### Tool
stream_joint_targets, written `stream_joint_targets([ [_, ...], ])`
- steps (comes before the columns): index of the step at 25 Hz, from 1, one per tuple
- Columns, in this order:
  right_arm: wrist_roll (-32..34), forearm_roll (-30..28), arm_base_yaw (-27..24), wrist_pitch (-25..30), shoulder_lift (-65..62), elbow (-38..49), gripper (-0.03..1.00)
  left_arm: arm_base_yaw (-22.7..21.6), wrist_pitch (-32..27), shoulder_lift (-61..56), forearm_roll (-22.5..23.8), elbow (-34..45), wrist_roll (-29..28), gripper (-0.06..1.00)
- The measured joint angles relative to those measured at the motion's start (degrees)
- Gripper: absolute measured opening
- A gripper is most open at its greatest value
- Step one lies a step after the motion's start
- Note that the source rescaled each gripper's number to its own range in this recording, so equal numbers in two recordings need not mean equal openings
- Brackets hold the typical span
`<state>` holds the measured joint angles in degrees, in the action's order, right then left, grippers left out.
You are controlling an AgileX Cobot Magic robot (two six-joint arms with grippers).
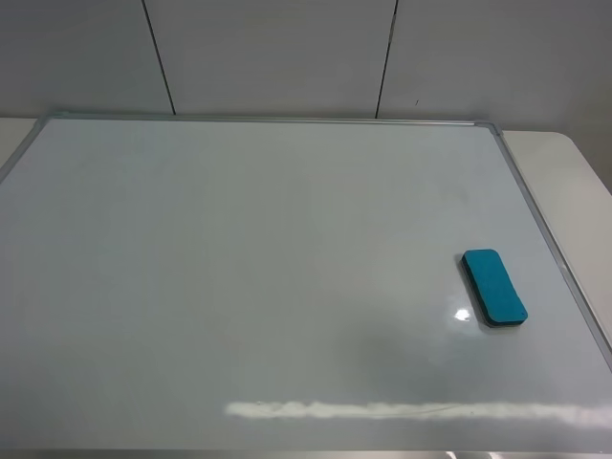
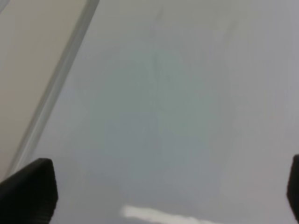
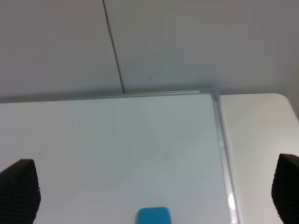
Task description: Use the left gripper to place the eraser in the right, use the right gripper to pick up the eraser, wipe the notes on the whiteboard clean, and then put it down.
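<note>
Teal rounded-rectangle eraser point(image 1: 494, 287) lies flat on the glossy white silver-framed whiteboard point(image 1: 239, 268), just ahead of the black right gripper point(image 3: 152, 193), whose fingers stand wide apart, empty; black left gripper point(image 2: 163, 189) hangs equally wide open over bare board, holding nothing.
</note>
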<state>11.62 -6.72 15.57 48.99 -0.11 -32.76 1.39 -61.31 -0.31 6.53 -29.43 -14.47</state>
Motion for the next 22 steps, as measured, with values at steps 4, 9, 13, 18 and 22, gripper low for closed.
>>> stream_joint_targets([
  [4, -4.26, 3.19, 0.0, 6.39, 0.0, 0.0, 1.0, 0.0, 0.0, 0.0, 0.0, 0.0, 0.0, 1.0],
  [9, -10.56, 3.28, -4.01, 11.48, 0.0, 0.0, 1.0, 0.0, 0.0, 0.0, 0.0, 0.0, 0.0, 1.0],
  [13, -12.78, 3.28, -10.34, 12.03, 0.0, 1.31, 1.0, 0.0, 0.0, 0.0, 0.0, 0.0, 0.0, 1.0],
  [18, -12.89, 3.34, -13.41, 12.05, 0.0, 3.82, 1.0, 0.0, 0.0, 0.0, 0.0, 0.0, 0.0, 1.0],
  [22, -12.89, 3.34, -15.67, 11.94, 0.0, 3.82, 1.0, 0.0, 0.0, 0.0, -0.05, 0.0, 0.0, 1.0],
])
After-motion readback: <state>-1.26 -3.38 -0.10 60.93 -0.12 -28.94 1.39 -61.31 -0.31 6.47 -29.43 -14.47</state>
